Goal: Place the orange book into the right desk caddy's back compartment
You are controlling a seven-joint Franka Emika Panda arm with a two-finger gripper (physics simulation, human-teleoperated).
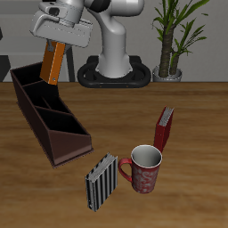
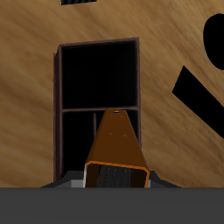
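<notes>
**Hanging the book over the caddy: a missed slot is the risk**

Looking from the front, the grey two-finger gripper [image 1: 55, 39] holds the thin bright orange book [image 1: 53, 62] upright, clamped at its top edge, with the book hanging below the fingers over the far end of the long dark brown desk caddy [image 1: 49, 116]. The book's lower edge appears just above the caddy's rim, not yet inside. A grey-and-black striped book [image 1: 101, 183], a red patterned mug [image 1: 142, 168] and a dark red book [image 1: 165, 129] stand close together.

Seen from the wrist, the orange book [image 2: 116, 149] points down toward the divider bordering the dark, rectangular back compartment [image 2: 99, 74]. The fingers themselves show at the bottom edge here. Lowering from this line, I judge, could land the book on the divider or in the neighbouring section; a tilted book could also catch the wall.
</notes>
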